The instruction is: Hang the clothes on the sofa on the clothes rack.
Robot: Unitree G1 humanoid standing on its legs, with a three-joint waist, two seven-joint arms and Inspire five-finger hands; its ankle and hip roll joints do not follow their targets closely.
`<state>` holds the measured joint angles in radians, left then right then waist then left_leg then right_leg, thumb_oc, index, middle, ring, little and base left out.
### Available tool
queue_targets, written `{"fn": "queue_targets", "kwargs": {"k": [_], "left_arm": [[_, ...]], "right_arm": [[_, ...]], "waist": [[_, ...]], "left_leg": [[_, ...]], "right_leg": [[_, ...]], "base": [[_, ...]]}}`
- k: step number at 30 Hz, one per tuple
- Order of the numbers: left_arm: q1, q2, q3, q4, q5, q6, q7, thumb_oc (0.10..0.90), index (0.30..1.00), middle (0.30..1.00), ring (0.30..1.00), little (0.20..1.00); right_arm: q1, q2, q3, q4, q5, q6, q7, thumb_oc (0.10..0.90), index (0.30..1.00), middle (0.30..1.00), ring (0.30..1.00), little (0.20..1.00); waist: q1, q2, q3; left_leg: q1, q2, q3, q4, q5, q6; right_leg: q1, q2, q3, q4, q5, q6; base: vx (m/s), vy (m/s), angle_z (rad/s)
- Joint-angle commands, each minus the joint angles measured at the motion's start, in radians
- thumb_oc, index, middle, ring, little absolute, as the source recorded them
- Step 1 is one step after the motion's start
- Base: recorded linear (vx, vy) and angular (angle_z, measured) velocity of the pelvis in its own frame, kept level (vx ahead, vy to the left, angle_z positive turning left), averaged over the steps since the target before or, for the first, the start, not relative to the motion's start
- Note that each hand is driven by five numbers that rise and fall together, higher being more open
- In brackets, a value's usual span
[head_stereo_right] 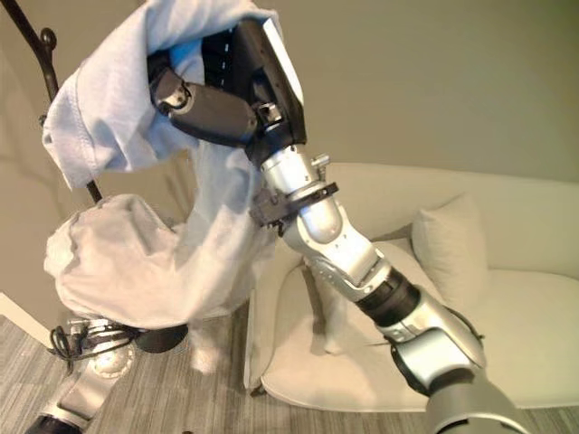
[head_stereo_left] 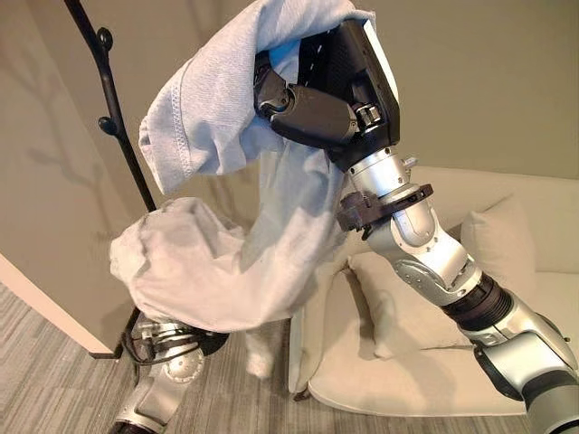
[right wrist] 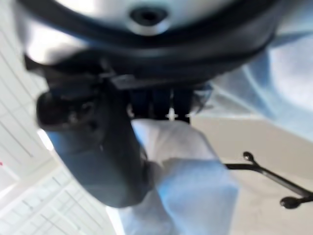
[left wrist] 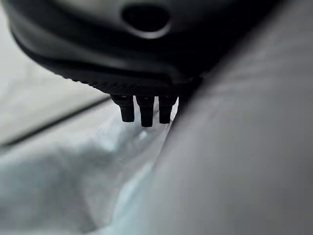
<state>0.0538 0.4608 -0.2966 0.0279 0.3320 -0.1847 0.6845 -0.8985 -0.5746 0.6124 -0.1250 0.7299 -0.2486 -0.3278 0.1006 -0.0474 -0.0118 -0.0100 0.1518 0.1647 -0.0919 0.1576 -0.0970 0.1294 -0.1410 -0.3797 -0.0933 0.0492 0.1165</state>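
Note:
A light grey garment [head_stereo_left: 213, 104] hangs in the air beside the black clothes rack [head_stereo_left: 110, 95]. My right hand [head_stereo_left: 312, 104] is raised high and shut on the garment's upper part; in the right wrist view the cloth [right wrist: 186, 171] sits between thumb and fingers, with the rack's hooked branches [right wrist: 274, 176] beyond. The garment's lower part [head_stereo_left: 194, 271] bulges low at the left, draped over the end of my left arm. My left hand [left wrist: 146, 54] is up against the cloth [left wrist: 73, 186] and is buried in it in the eye views.
A cream sofa [head_stereo_left: 425, 380] with a cushion [head_stereo_left: 498, 240] stands at the right, against a beige wall. The rack's pole leans across the upper left and its base [head_stereo_right: 163, 339] rests on the grey striped floor [head_stereo_left: 54, 362] by the wall's corner.

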Motion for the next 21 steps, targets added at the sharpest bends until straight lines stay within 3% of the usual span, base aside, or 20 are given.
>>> {"fn": "queue_targets", "kwargs": {"k": [1,2,4,13,19,21], "left_arm": [[-0.025,-0.031,-0.072,0.032,-0.441,-0.141,-0.321,0.8,0.9,0.9,0.9,0.9],[-0.008,-0.031,-0.099,0.035,-0.561,-0.137,-0.413,0.8,0.9,0.9,0.9,0.9],[0.017,0.018,-0.131,0.015,-0.632,-0.115,-0.514,0.8,0.9,0.9,0.9,0.9],[0.049,0.039,-0.084,0.043,-0.56,-0.109,-0.493,0.8,0.9,0.9,0.9,0.9],[0.078,0.165,-0.234,0.165,-0.519,-0.097,-0.669,0.8,0.9,0.9,0.9,0.9],[0.091,0.2,-0.24,0.156,-0.526,-0.096,-0.692,0.8,0.9,0.9,0.9,0.9]], "right_arm": [[-0.207,0.0,-0.086,0.066,0.02,-0.066,0.007,0.4,0.3,0.3,0.3,0.3],[-0.216,0.013,-0.094,0.083,0.024,-0.061,0.006,0.4,0.3,0.3,0.3,0.3],[-0.252,0.054,-0.105,0.14,0.037,-0.058,0.002,0.4,0.3,0.3,0.3,0.3],[-0.264,0.043,-0.142,0.151,0.028,-0.065,-0.012,0.4,0.3,0.3,0.3,0.3],[-0.41,0.089,-0.192,0.338,0.04,-0.095,-0.059,0.4,0.3,0.3,0.3,0.3],[-0.425,0.095,-0.193,0.362,0.046,-0.097,-0.058,0.4,0.3,0.3,0.3,0.3]], "waist": [[0.034,-0.005,-0.017],[0.032,0.001,-0.014],[0.027,0.004,-0.016],[0.035,0.007,-0.01],[0.035,0.025,-0.013],[0.035,0.027,-0.014]], "left_leg": [[0.078,0.055,0.024,0.005,-0.12,-0.037],[0.082,0.054,0.024,0.005,-0.123,-0.037],[0.08,0.049,0.022,0.005,-0.124,-0.034],[0.075,0.043,0.01,0.005,-0.125,-0.031],[0.078,0.03,0.008,0.005,-0.137,-0.026],[0.079,0.029,0.009,0.005,-0.138,-0.025]], "right_leg": [[-0.056,-0.059,0.008,0.018,0.032,0.05],[-0.053,-0.058,0.009,0.018,0.03,0.051],[-0.057,-0.06,0.014,0.017,0.033,0.052],[-0.051,-0.06,0.013,0.015,0.031,0.051],[-0.054,-0.066,0.02,0.016,0.036,0.058],[-0.055,-0.066,0.021,0.016,0.037,0.06]], "base": [[-0.03,-0.003,-0.03],[-0.03,0.015,-0.02],[0.0,0.0,0.0],[0.0,0.002,0.0],[0.0,0.028,0.0],[-0.01,0.059,-0.01]]}}
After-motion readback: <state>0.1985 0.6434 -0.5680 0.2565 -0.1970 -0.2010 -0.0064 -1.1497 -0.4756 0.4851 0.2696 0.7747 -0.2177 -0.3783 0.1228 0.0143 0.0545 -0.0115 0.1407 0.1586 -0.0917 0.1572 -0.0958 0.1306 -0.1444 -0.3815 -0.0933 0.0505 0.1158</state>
